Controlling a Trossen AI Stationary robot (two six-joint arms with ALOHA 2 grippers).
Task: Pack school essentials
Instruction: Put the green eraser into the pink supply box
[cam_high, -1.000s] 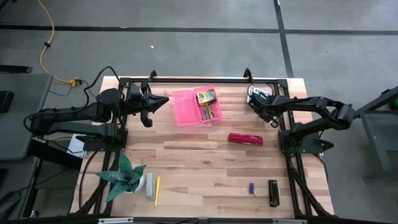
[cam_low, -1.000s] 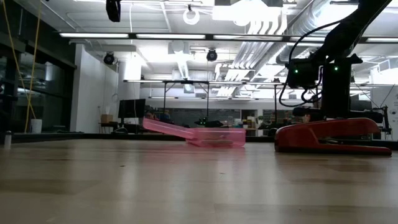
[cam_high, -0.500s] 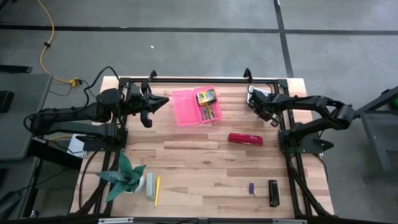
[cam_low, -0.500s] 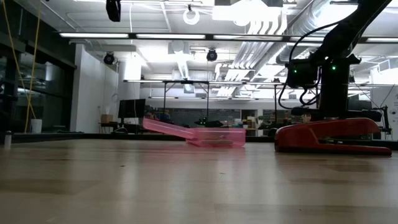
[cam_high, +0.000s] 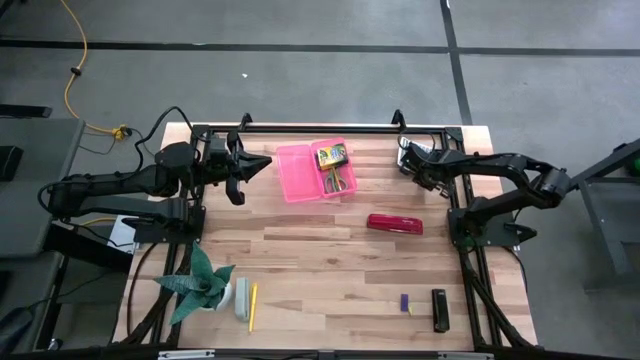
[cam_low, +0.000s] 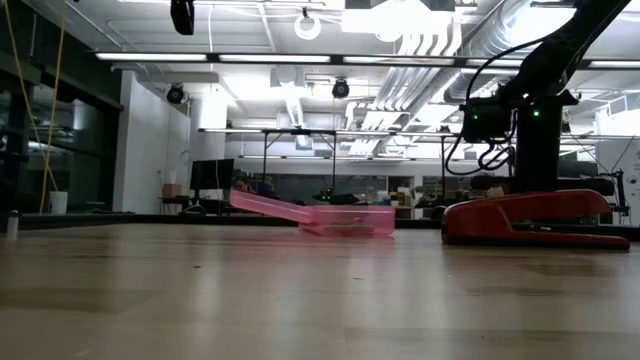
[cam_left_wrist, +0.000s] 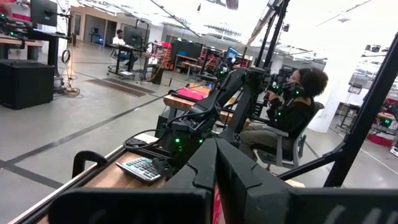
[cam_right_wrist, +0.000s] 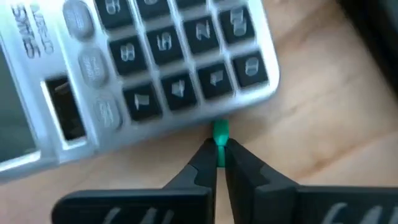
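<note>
My right gripper (cam_right_wrist: 219, 149) stands at the table's far right, its tips beside the grey calculator's (cam_right_wrist: 155, 68) key end (cam_high: 413, 152), shut on a small green piece (cam_right_wrist: 220, 138). A pink box (cam_high: 312, 172) lies open at the far middle, holding the yellow-green crayon box (cam_high: 331, 155) and green-handled scissors (cam_high: 339, 183). My left gripper (cam_high: 264, 162) waits shut, just left of the box. A yellow pencil (cam_high: 253, 306), a small purple piece (cam_high: 405, 302) and a black piece (cam_high: 439, 310) lie flat near the front edge. My right gripper pinches the small green piece (cam_right_wrist: 220, 142) between its two fingertips, only its end showing past them. The fingers point down at the wood right beside the calculator's edge. Whether the piece rests on the table, I cannot tell.
A red stapler (cam_high: 394, 223) lies right of the middle, near the low camera (cam_low: 535, 218). A green spiky plant (cam_high: 200, 285) stands at the front left with a pale grey piece (cam_high: 241, 298) beside it. Bare wood spans the middle. A person (cam_left_wrist: 292, 118) sits beyond the table.
My right gripper's fingers have drawn together beside the calculator, and its wrist has shifted slightly. The left arm and the things on the table have kept still.
</note>
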